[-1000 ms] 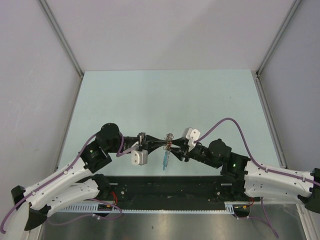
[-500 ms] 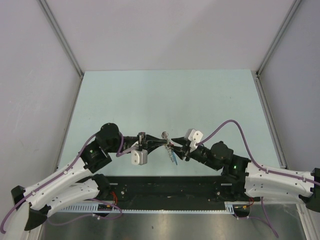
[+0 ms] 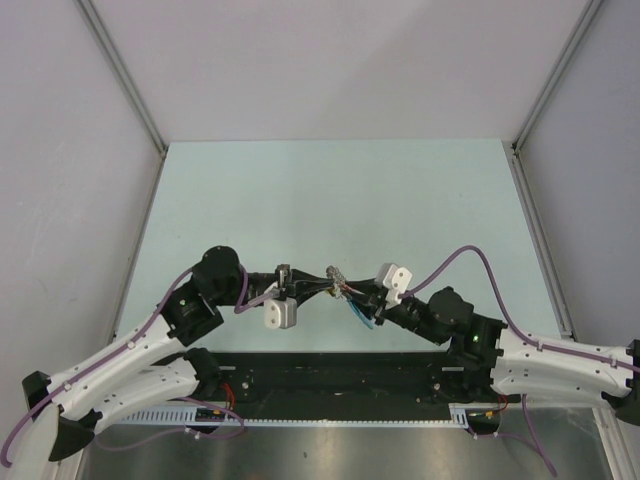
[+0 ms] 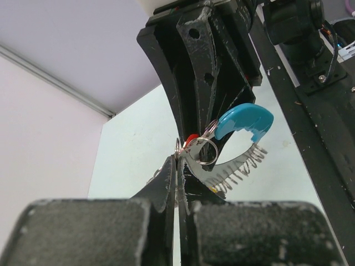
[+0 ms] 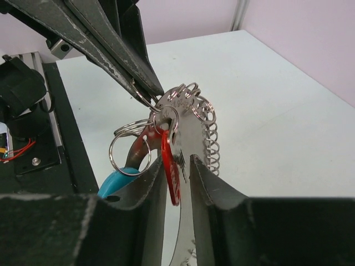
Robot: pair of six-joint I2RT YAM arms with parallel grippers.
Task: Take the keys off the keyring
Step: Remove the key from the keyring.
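Between the two sets of jaws in the top view, the floppy silvery coiled-metal keyring with one bright blue arc (image 3: 347,293) hangs clear of the pale green table (image 3: 320,200). L gripper (image 3: 322,288) and R gripper (image 3: 358,296) sit nose to nose on it; finer detail is too small here. Left wrist view: L gripper (image 4: 177,166) jaws are fully shut, pinching the keyring (image 4: 244,119) by a thin wire loop right at the tips. The tiny key w/ red head and short silvery blade (image 4: 191,138) peeps out just beyond them, R gripper (image 4: 201,113) opposite. Right wrist view: R gripper (image 5: 176,163) jaws are partly open, a narrow gap showing. The key (image 5: 170,172) stands between the pads against the one nearer the blue arc, not clamped as far as I can tell. L gripper (image 5: 150,87) tips hold the keyring (image 5: 194,133) just above. Risks, my read: R pads may trap coil or a loose loop along w/ the key, so a pull drags the whole bundle. L's tip-only pinch could then slip and drop everything. The tiny key could also squirt out of the pads.
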